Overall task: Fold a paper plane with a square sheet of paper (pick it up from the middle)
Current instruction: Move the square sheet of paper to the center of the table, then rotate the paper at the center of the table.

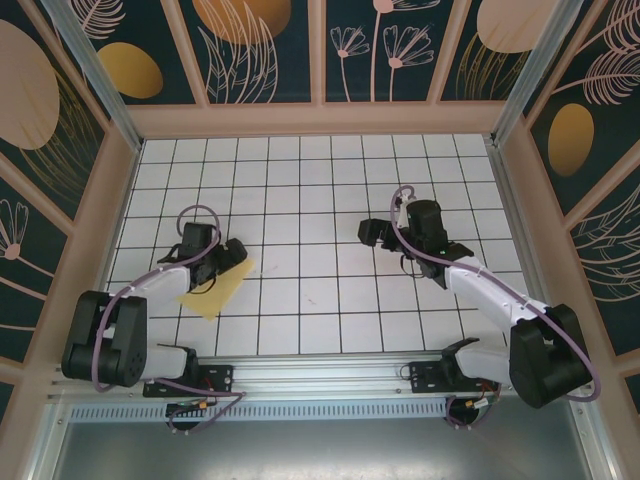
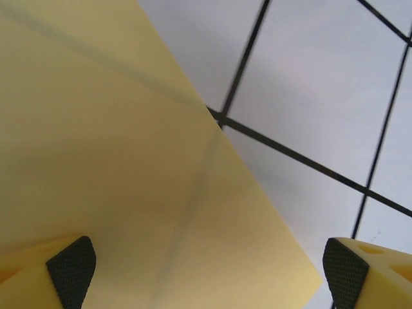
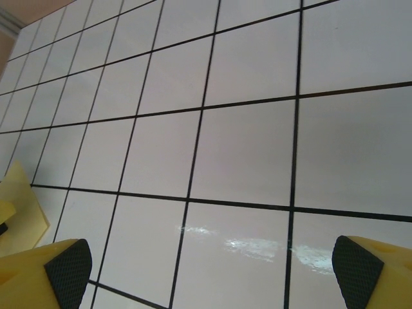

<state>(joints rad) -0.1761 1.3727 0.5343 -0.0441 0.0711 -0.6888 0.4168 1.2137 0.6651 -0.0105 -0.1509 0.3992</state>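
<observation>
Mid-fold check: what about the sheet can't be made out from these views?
- Top view: the left gripper covers the far part of the square sheet of paper; folds there hidden.
- Left wrist view: the sheet runs off the left and top edges; contact unclear.
- Right wrist view: the sheet is cut off by the left edge.

My left pincer (image 1: 218,258) hides the far part of the square sheet of paper (image 1: 212,293) from above. In my left wrist view it runs off 3 edges.
</observation>
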